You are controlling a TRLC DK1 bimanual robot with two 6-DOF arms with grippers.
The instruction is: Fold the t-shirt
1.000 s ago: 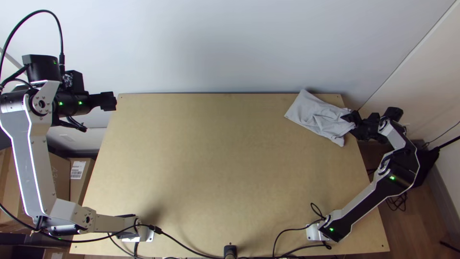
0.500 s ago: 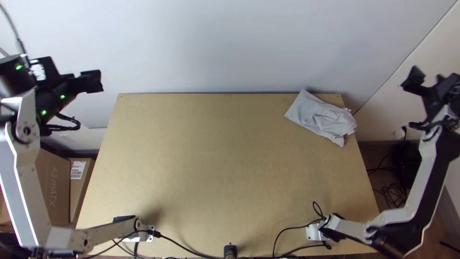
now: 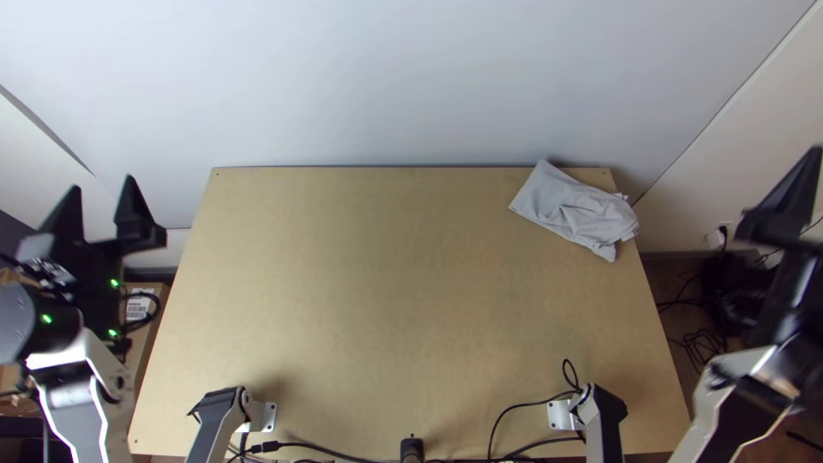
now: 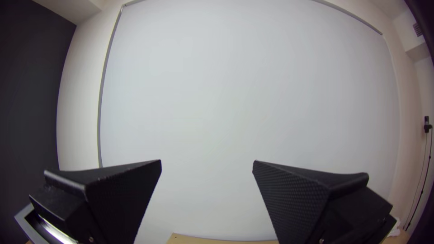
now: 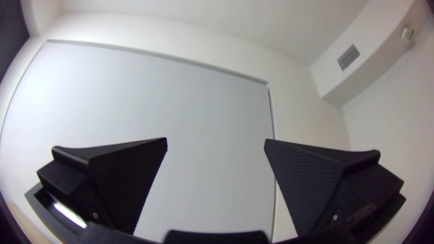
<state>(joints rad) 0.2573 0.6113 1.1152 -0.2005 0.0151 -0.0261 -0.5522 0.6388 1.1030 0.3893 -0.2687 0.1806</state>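
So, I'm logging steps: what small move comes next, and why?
Probably park the left gripper and right gripper: both are open, off either side of the table, and the t-shirt lies compact, slightly rumpled, near its far right corner.

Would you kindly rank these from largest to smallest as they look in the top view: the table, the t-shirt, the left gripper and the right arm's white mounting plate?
1. Table
2. T-shirt and left gripper: too alike to rank
3. Right arm's white mounting plate
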